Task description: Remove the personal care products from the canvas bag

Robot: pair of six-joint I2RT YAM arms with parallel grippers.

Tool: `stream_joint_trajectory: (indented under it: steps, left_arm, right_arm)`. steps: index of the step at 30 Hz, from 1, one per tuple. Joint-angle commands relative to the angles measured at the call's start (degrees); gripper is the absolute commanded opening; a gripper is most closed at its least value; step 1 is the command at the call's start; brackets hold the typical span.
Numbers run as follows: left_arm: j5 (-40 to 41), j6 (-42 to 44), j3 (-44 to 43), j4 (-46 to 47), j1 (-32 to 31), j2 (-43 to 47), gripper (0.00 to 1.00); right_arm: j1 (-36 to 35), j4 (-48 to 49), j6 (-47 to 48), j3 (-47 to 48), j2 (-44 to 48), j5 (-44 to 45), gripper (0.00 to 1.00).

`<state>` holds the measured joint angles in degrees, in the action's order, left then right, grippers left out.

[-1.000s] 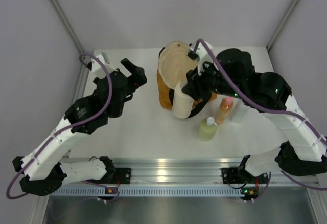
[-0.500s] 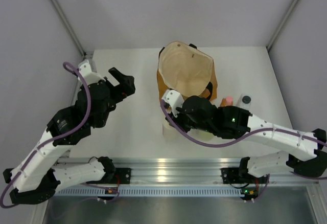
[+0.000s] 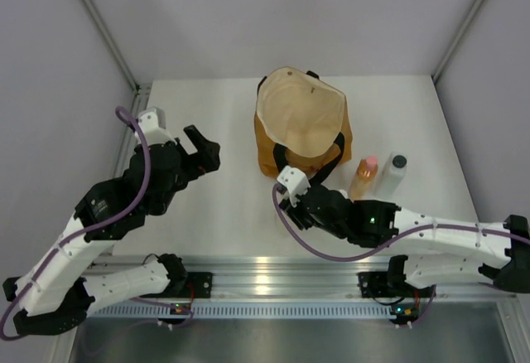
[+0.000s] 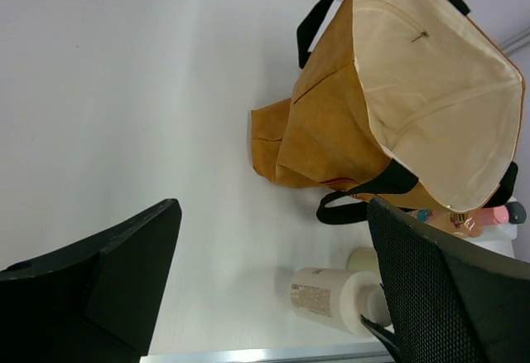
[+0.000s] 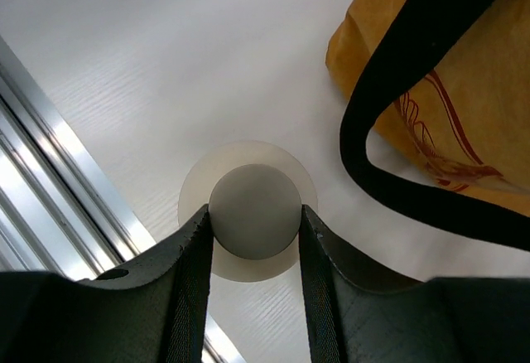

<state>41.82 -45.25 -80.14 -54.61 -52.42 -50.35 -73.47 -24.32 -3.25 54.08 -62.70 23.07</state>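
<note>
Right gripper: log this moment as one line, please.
right gripper: shut on cream jar, outside canvas bag | left gripper: open, empty | orange bottle, whitish bottle: standing beside bag

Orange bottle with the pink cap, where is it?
In the top view the orange bottle stands on the table just right of the bag, with the black-capped white bottle close on its right.

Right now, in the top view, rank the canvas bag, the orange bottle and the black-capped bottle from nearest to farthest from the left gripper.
1. canvas bag, mid-table, just right of the left gripper.
2. orange bottle, right of the bag.
3. black-capped bottle, farthest right, beside the orange one.
</note>
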Motion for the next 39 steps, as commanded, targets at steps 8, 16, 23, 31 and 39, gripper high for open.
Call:
stream_joint_trajectory:
  steps: [8, 16, 23, 31, 39]
  left_arm:
    - [-4.9, 2.9, 1.5, -4.4, 0.0, 0.7, 0.98]
    - [-5.2, 3.6, 1.4, -6.9, 0.0, 0.7, 0.98]
    - [-4.6, 3.7, 1.5, -7.7, 0.0, 0.5, 0.98]
    - [-1.7, 1.8, -1.6, -12.7, 0.0, -5.3, 0.98]
    - [0.2, 1.7, -4.6, -12.9, 3.4, -13.1, 0.98]
  right_arm:
    - [-1.4, 18.9, -4.0, -9.9, 8.7, 5.0, 0.00]
    - [-1.4, 20.2, -6.5, -14.2, 9.5, 5.5, 0.00]
    - [-1.4, 20.5, -9.0, -16.4, 10.5, 5.8, 0.25]
    - [-1.4, 17.1, -9.7, -13.2, 10.1, 6.5, 0.67]
    - [0.2, 1.0, -13.6, 3.4, 10.0, 19.7, 0.95]
